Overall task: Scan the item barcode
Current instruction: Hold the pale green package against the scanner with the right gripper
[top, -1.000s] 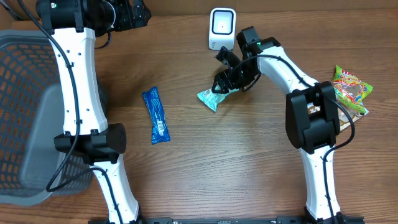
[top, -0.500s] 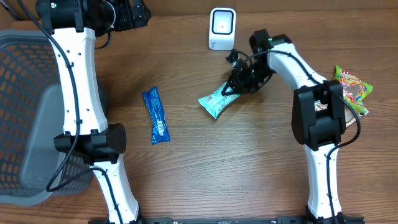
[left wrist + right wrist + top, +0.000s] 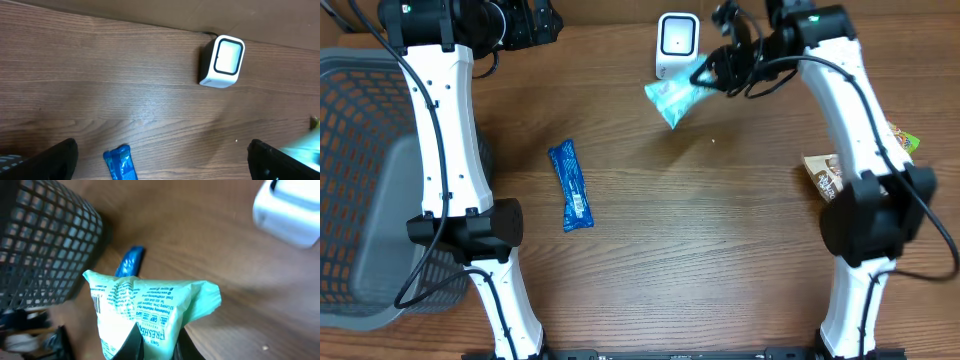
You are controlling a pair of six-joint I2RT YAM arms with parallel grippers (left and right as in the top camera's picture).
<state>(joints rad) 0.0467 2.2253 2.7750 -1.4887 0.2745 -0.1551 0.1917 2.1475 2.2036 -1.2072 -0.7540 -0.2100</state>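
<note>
At the far left a dark wire basket [image 3: 360, 180] sits at the edge of the bench [image 3: 700, 250]. The left hand [image 3: 532, 25] hangs up by the back edge, spread wide open with nothing in it; its two dark fingers [image 3: 50, 160] sit at opposite bottom corners of its own camera. Further in, a blue wrapped bar [image 3: 571, 186] lies flat on the wood, well apart from everything else. The white scanner [image 3: 677, 45] stands at the back, window facing up. Just in front of it, lifted off the bench, is the mint-green packet [image 3: 672, 98]: a soft, crinkled pouch, pale green, with a block of small dark-green print and the word "FRESH" across the face the wrist camera sees. The right hand [image 3: 717, 68] is clamped tight on one end of it, so the rest sticks out towards the scanner. Off to the right a few snack packets [image 3: 828, 175] lie partly hidden by that arm.
</note>
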